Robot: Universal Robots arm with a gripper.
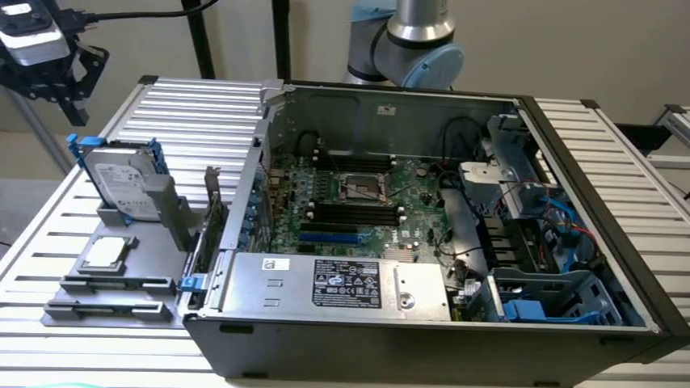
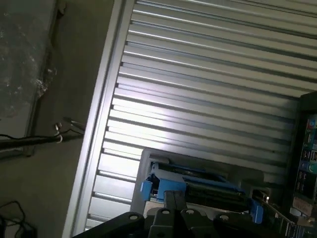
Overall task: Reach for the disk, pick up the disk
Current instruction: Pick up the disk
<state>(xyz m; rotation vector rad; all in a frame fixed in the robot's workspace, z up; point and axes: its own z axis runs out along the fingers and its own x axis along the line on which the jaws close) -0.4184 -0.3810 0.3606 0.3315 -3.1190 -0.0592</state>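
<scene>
Slatted metal table [image 1: 183, 105] before a plain beige wall [image 1: 603, 48].
Two black poles [image 1: 199, 40] upright behind the table, at the exterior view's left. Dull grey floor [image 2: 49, 188] beside the table edge, with a thin dark cable [image 2: 25, 141] on it. Soft glare on the slats.

An open computer case [image 1: 431, 339] lies on a slatted metal table [image 1: 194, 105]. Inside, a green circuit board [image 1: 356, 194] sits mid-case, a silver power box [image 1: 345, 283] along the near wall, a blue drive cage [image 1: 550, 303] in the near corner on the exterior view's right. On the exterior view's left, a grey stand [image 1: 113, 284] carries a small square chip [image 1: 105, 252].
</scene>
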